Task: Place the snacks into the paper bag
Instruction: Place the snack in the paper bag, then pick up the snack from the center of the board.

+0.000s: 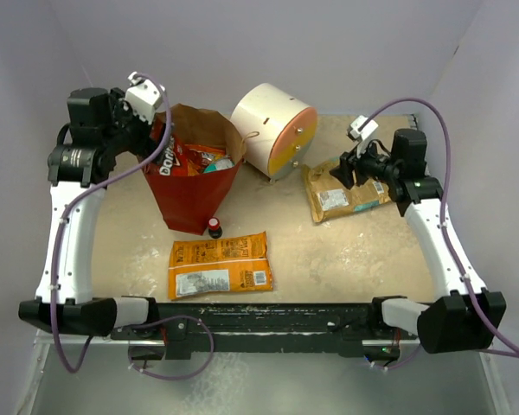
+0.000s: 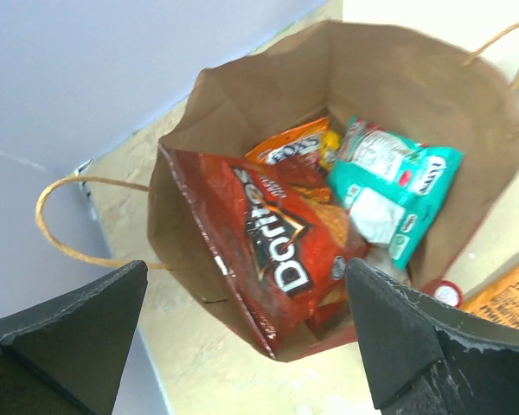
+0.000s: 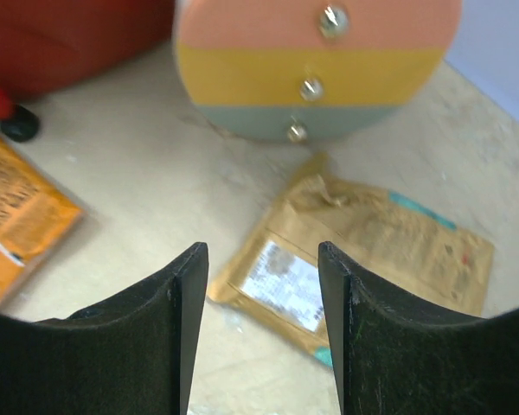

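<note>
While the left pincer [image 2: 246, 277] hangs spread wide and empty over the mouth of the paper bag [image 2: 398, 69], the right pincer [image 3: 261, 251] hovers with its fingers parted, gripping nothing, well above the tan-brown packet [image 3: 372, 251]. That packet lies flat on the counter [image 1: 346, 259] in front of the cream drawer unit [image 1: 272, 130]. Its long axis runs roughly left to right with a slight slant, and its white label sits toward the end nearer the bag. It looks light, soft and crinkly, its film probably slick and its contents easy to crush, so a pinch on a crimped end seam or a raised edge seems safer than a squeeze across the belly. The red bag stands upright at the far left, mouth up, holding a dark red packet [image 2: 277, 251], a teal packet [image 2: 389, 186] and others. A large orange packet [image 1: 221, 265] rests flat near the front edge, long axis across the counter, with a tiny red-capped bottle [image 1: 214, 227] between it and the bag.
</note>
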